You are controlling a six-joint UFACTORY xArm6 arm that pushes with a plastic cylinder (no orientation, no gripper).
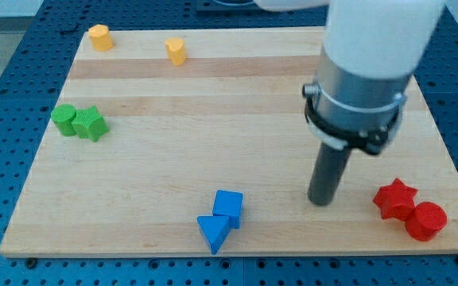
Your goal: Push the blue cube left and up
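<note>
My tip (320,202) on bench (237,95), well to view's right of blue cube (229,206); blue triangle (213,232) touching cube's lower left. No hand: plain rod, holds nothing.

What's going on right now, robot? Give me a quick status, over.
My tip down on the board, right of the blue cube, not touching. Blue triangle touching the cube's lower left. Path up-left otherwise open.

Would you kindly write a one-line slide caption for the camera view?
My tip rests on the board right of the blue cube, which touches a blue triangle; red, green and yellow blocks sit apart.
</note>
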